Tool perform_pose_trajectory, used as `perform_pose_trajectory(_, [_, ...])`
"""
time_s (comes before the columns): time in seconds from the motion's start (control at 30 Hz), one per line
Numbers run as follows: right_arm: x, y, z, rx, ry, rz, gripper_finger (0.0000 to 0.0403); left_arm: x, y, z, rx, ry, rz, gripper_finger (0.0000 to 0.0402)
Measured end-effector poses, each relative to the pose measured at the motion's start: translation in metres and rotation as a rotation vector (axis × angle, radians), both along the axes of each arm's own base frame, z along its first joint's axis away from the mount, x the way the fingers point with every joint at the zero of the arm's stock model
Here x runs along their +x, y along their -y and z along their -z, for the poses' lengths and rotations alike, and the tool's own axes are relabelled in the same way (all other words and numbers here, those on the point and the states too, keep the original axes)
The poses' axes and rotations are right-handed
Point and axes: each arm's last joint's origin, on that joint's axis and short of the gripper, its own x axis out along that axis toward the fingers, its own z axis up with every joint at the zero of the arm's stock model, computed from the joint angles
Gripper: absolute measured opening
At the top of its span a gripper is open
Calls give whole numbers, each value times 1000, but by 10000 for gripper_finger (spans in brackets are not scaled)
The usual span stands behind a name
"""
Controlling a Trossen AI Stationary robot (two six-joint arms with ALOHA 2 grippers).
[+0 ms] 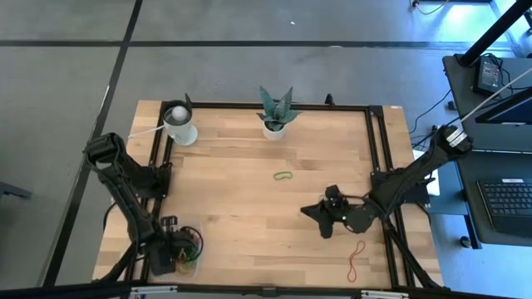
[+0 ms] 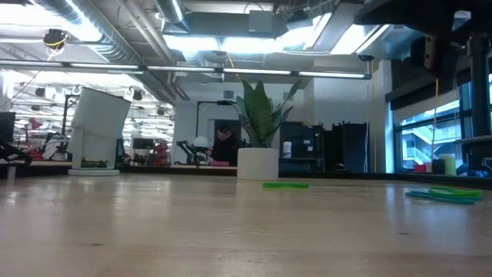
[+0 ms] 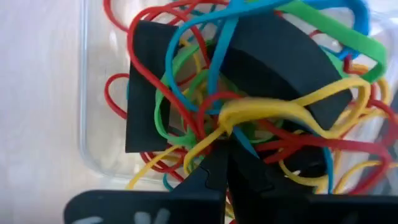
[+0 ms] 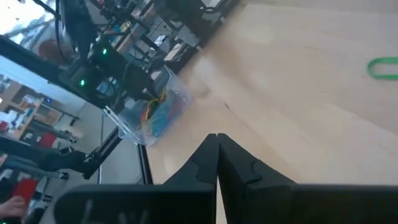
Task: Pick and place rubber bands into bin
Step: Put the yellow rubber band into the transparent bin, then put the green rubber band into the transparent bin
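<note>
Down at the table's near left corner, the left gripper (image 3: 225,163), fingers pressed together, sits over the clear plastic bin (image 1: 188,247) full of tangled coloured rubber bands (image 3: 249,112). Right gripper (image 1: 326,218) hovers closed mid-table, empty; a green band (image 1: 284,175) lies loose.

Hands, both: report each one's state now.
Left hand: shut, empty, over the bin.
Right hand: shut, holding nothing, above the table.
</note>
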Motion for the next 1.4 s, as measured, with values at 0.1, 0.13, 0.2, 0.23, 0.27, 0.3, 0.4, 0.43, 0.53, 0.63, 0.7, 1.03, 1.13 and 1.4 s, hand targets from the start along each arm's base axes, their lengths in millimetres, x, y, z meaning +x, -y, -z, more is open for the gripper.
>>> perform_pose_trajectory(0.1, [9, -5, -2, -24, -12, -24, 7, 1, -3, 3, 7, -12, 15, 2])
perform_pose_trajectory(0.13, [12, -7, -2, -32, -15, -32, 7, 0, -4, 3, 14, -13, 24, 2])
perform_pose_trajectory(0.2, [15, -10, -1, -40, -20, -37, 7, 0, -4, 3, 21, -13, 44, 3])
perform_pose_trajectory(0.23, [16, -10, 0, -43, -25, -38, 7, 0, -4, 2, 16, -11, 50, 6])
perform_pose_trajectory(0.27, [17, -11, 1, -45, -30, -38, 7, 0, -5, 0, 8, -8, 53, 10])
perform_pose_trajectory(0.3, [17, -11, 3, -47, -34, -37, 7, 0, -5, -2, -1, -4, 55, 15])
perform_pose_trajectory(0.4, [18, -12, 6, -48, -43, -35, 7, -1, -7, -9, -31, 10, 41, 39])
perform_pose_trajectory(0.43, [18, -12, 6, -49, -45, -35, 7, -2, -8, -12, -43, 15, 32, 48])
perform_pose_trajectory(0.53, [18, -12, 6, -52, -45, -36, 7, -3, -10, -21, -75, 29, 20, 74])
perform_pose_trajectory(0.63, [19, -12, 6, -54, -45, -37, 7, -5, -13, -30, -112, 45, 2, 94])
perform_pose_trajectory(0.7, [18, -12, 7, -58, -51, -37, 7, -6, -15, -36, -136, 55, -6, 104])
perform_pose_trajectory(1.03, [18, -12, 7, -91, -58, -48, 7, -12, -28, -56, -192, 85, -36, 110])
perform_pose_trajectory(1.13, [18, -12, 7, -98, -59, -50, 7, -10, -31, -60, -196, 112, -53, 108])
perform_pose_trajectory(1.4, [18, -12, 7, -116, -61, -56, 7, -3, -41, -68, -215, 159, -88, 99])
